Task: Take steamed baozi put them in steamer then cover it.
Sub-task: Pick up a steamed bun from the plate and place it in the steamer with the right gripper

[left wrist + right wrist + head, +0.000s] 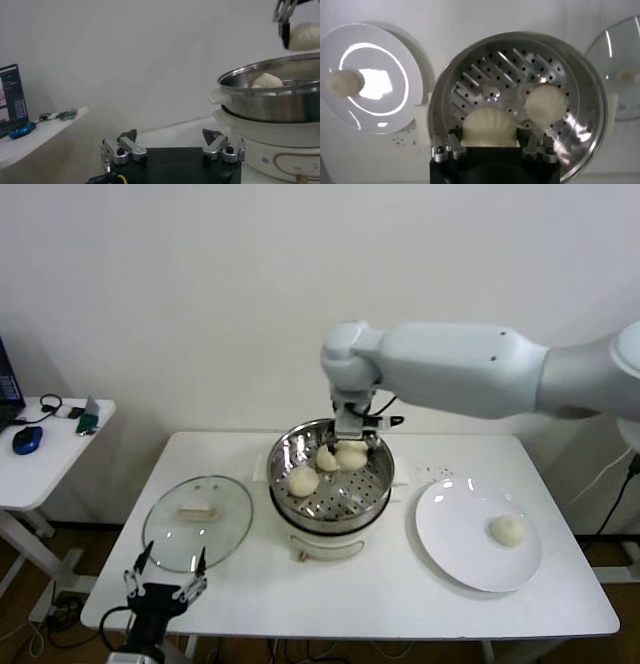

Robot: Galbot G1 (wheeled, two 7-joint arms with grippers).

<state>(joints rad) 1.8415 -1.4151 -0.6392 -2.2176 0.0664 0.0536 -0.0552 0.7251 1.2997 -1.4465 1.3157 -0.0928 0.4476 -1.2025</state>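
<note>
— What sits closest to you?

— My left gripper point(168, 582), held up at the table's point(560, 604) near left corner, just in front of the cover point(198, 522). Its fingers point(122, 150) are spread wide with nothing between them.

— Start with the biggest things, then.

— The white table carries it all. In its middle stands the steamer point(331, 480), a shiny perforated basket on a white cooker base. To its right lies a white plate point(478, 534), and to its left the glass cover rests flat on the table, white handle up.

— And your other arm?

— My right arm reaches in from the right, over the back of the steamer. My right gripper point(489, 147) hangs above the basket, pinching 1 steamed baozi point(489, 128) between its fingers; I see it bulging up between them in the right wrist view.

— How many buns can you count?

— 4. The 1 I hold, 2 resting on the steamer's floor point(303, 480), 1 of them close beside the held bun, and 1 alone point(508, 530) on the plate, toward its right side.

— Is the steamer closed?

— No, it stands open; the cover is apart from it.
</note>
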